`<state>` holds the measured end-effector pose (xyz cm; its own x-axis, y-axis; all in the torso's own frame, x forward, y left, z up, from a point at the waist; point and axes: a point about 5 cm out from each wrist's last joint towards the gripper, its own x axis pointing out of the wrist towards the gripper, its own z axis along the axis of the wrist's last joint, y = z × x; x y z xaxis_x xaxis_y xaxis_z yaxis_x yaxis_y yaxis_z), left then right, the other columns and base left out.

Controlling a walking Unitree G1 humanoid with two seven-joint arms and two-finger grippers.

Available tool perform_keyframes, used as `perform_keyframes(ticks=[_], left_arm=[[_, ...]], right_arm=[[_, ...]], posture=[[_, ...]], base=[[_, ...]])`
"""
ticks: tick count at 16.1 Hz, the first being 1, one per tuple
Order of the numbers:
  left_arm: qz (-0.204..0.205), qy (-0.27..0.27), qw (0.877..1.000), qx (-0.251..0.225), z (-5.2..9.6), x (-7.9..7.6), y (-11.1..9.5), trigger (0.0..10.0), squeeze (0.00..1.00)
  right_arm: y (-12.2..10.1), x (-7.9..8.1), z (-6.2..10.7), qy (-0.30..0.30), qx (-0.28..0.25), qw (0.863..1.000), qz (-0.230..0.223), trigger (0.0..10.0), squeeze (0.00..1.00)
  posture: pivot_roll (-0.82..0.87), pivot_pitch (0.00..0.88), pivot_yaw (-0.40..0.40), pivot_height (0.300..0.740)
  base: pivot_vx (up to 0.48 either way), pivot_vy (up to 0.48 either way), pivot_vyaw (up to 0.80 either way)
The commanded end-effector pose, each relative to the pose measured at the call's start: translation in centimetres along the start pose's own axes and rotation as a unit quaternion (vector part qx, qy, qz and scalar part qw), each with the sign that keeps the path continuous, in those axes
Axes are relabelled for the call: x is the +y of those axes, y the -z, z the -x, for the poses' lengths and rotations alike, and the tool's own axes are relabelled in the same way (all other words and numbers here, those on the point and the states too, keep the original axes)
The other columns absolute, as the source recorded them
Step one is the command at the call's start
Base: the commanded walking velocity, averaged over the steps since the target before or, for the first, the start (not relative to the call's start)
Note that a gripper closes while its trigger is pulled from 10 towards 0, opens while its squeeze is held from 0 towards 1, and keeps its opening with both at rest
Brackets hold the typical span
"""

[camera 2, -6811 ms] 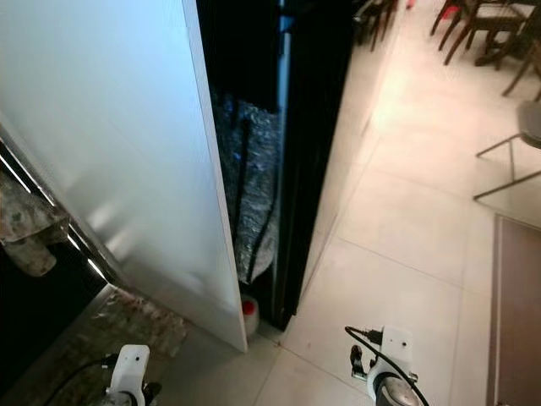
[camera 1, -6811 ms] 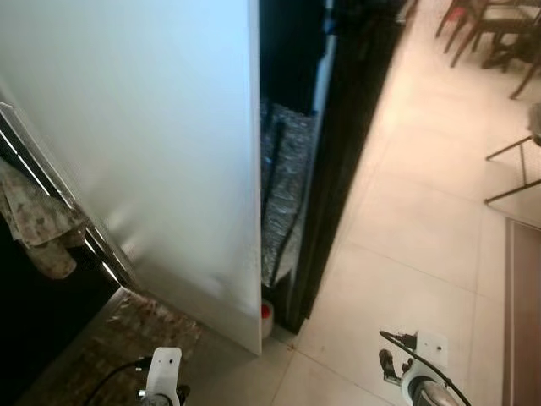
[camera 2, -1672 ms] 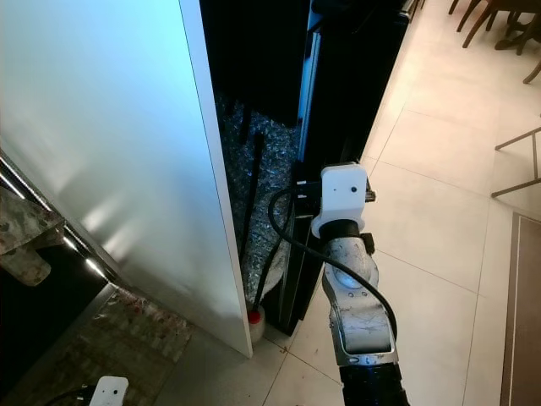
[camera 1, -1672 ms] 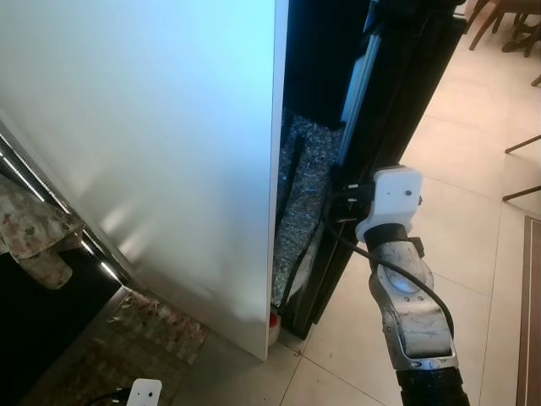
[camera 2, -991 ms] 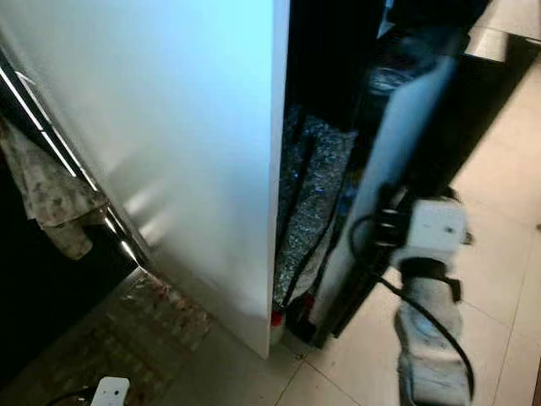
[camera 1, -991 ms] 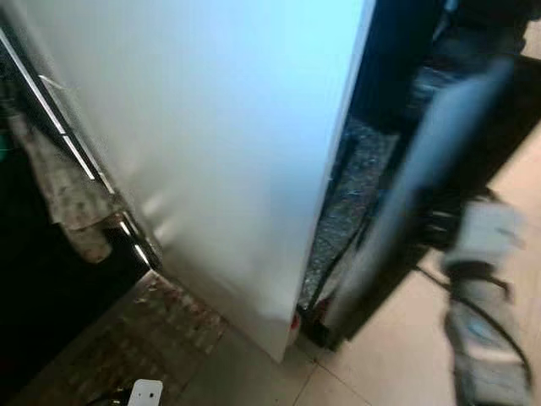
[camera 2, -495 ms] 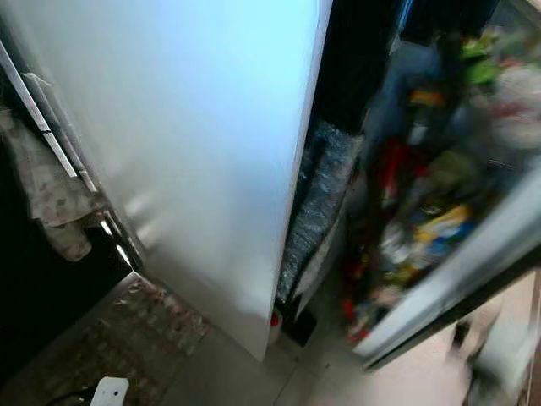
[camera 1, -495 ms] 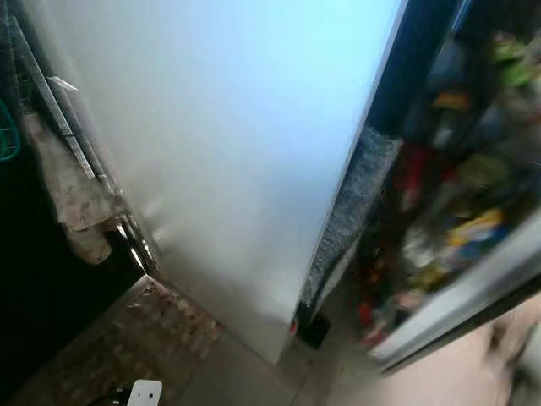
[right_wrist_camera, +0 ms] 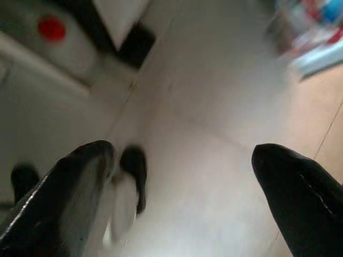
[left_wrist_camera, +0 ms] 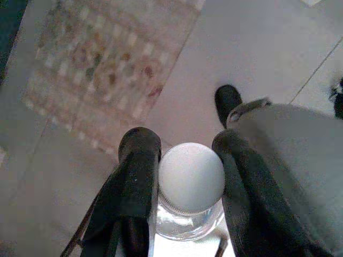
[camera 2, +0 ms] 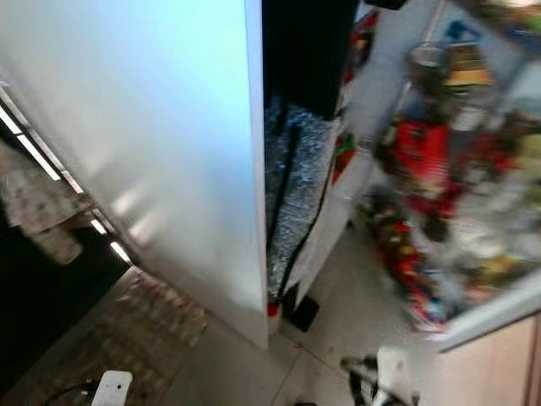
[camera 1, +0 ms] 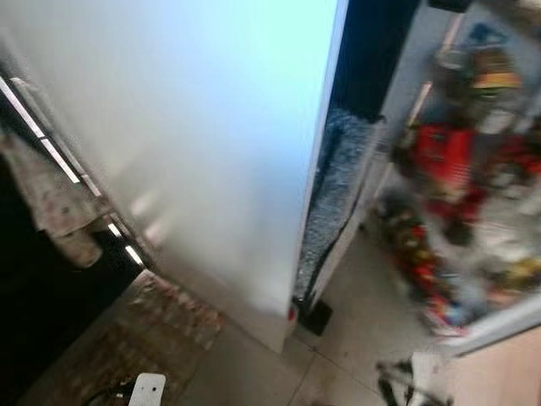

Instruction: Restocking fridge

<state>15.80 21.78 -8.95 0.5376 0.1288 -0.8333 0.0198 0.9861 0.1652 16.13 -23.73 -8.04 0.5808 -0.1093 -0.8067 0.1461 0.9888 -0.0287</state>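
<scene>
The fridge door (camera 2: 473, 211) stands open on my right, its shelves crowded and blurred; I'd let the head settle before picking a free slot; my left gripper (left_wrist_camera: 182, 179) hangs low over the floor, fingers pinching a white-capped glass bottle (left_wrist_camera: 191, 184) by the neck; my right gripper (right_wrist_camera: 177, 182) is spread wide, holding nothing.

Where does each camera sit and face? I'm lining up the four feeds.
Left eye: head, down at the open fridge door; left wrist shows low.
Right eye: same scene, beside it.
Left wrist: along the left tool, holding a white-capped bottle over the floor.
Right wrist: along the open right tool, floor below.
Both eyes share the white panel.
</scene>
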Motion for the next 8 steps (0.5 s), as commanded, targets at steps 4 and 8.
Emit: perform_keyframes(ticks=[4,8], left_arm=[[-0.022,0.005,1.000,0.013,0.0,0.1,0.4,10.0,0.00],[-0.029,0.006,1.000,0.008,-0.1,0.3,-0.2,10.0,0.00]], right_arm=[[2.4,0.8,0.2,0.010,0.041,0.999,-0.021,10.0,0.00],[2.9,1.0,0.3,0.013,0.044,0.999,-0.028,10.0,0.00]], posture=[[-0.08,0.155,0.052,0.740],[-0.08,0.147,0.063,0.740]], base=[[0.000,0.000,0.00],[0.000,0.000,0.00]])
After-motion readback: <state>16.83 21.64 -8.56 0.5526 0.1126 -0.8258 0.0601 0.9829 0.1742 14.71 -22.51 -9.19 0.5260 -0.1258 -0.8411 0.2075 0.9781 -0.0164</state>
